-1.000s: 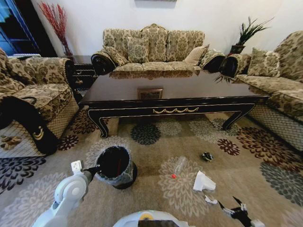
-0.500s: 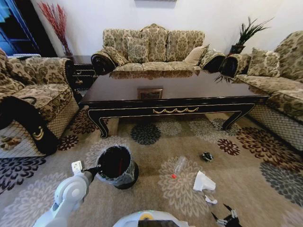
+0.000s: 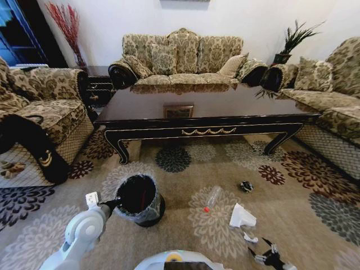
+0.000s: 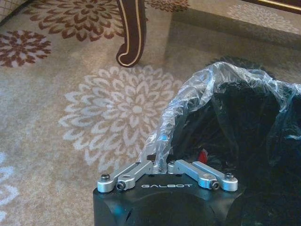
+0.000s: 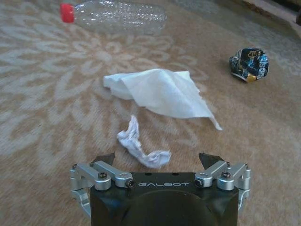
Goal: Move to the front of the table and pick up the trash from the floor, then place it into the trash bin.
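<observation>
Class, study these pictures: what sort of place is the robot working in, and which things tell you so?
Most likely a home living room: patterned sofas surround a long dark wooden coffee table on a floral carpet, with a potted plant in the corner.

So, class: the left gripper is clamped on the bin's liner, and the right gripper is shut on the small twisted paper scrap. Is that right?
Not quite. In the right wrist view the right gripper is open, its fingers either side of the twisted paper scrap, which lies on the carpet. The left gripper is indeed clamped on the trash bin's liner.

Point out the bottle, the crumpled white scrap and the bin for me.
bottle (image 5: pixel 123 17), right wrist view, clear body.
crumpled white scrap (image 5: pixel 137 145), right wrist view, middle twist.
bin (image 3: pixel 138 195), head view, dark inside wall.
</observation>
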Motion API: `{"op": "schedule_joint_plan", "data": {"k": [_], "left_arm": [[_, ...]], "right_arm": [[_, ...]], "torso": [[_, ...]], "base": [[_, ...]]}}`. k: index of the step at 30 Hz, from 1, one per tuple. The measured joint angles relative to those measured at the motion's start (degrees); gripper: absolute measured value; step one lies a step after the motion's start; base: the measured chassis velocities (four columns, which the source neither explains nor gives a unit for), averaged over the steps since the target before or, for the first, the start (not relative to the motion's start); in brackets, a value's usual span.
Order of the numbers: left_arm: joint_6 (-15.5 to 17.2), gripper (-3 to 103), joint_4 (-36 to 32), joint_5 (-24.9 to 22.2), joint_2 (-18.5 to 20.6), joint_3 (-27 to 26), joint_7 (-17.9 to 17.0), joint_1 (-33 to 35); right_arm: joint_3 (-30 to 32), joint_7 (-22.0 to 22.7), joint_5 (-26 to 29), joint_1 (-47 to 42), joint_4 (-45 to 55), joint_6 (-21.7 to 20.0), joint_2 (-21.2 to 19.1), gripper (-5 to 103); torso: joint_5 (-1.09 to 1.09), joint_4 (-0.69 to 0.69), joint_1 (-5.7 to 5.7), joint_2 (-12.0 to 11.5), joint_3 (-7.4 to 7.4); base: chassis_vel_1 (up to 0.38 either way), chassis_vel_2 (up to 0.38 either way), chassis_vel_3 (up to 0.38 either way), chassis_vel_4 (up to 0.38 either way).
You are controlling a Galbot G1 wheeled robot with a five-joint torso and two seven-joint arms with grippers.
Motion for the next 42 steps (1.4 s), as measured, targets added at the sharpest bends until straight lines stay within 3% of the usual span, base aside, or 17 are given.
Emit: {"op": "schedule_joint_plan", "data": {"k": [7, 11, 14, 22, 23, 26, 31, 42], "left_arm": [[-0.01, 3, -0.48, -0.32, 0.41, 0.56, -0.50, -0.79], [-0.01, 3, -0.42, -0.54, 0.62, 0.65, -0.83, -1.14], [-0.01, 3, -0.46, -0.64, 0.62, 0.64, -0.98, -1.23], [-0.01, 3, -0.02, -0.79, 0.36, 0.59, -0.98, -1.43], [-0.01, 3, -0.02, -0.79, 0.36, 0.59, -0.98, -1.43], [-0.01, 3, 0.12, -0.78, 0.15, 0.48, -0.91, -1.37], [-0.01, 3, 0.02, -0.87, 0.24, -0.04, -0.63, -0.79], [0.00, 3, -0.55, -0.86, 0.31, 1.40, -0.58, -1.15]], "right_arm": [[-0.62, -0.23, 0.61, 2.17, -2.49, -0.15, -0.01, 90], [-1.30, -0.75, -0.05, 2.94, -3.66, -0.02, -0.18, 70], [-1.44, -0.97, -0.75, 3.37, -4.34, 0.23, -0.18, 64], [-0.79, -0.65, -0.66, 3.75, -4.79, 0.26, -1.11, 31], [-0.79, -0.65, -0.66, 3.75, -4.79, 0.26, -1.11, 31], [-0.75, -0.67, -0.76, 3.66, -4.82, 0.33, -1.52, 15], [-0.63, -0.71, -1.20, 3.44, -4.82, 0.57, -1.63, 2], [2.98, -0.93, 0.02, -0.44, -1.18, 0.85, -1.50, 0]], "torso": [[0.00, -0.01, 0.00, 0.00, 0.00], [0.00, -0.02, 0.00, 0.00, 0.00], [0.02, -0.02, 0.00, 0.00, 0.00], [-0.03, -0.01, 0.00, 0.00, 0.00], [-0.03, -0.01, 0.00, 0.00, 0.00], [-0.01, -0.01, 0.00, 0.00, 0.00], [0.00, -0.01, 0.00, 0.00, 0.00], [0.00, -0.02, 0.00, 0.00, 0.00]], "base": [[0.000, 0.000, 0.000, 0.000], [0.000, 0.000, 0.000, 0.000], [0.000, 0.000, 0.000, 0.000], [0.000, 0.000, 0.000, 0.000], [0.000, 0.000, 0.000, 0.000], [0.000, 0.000, 0.000, 0.000], [0.000, 0.000, 0.000, 0.000], [0.000, 0.000, 0.000, 0.000]]}}
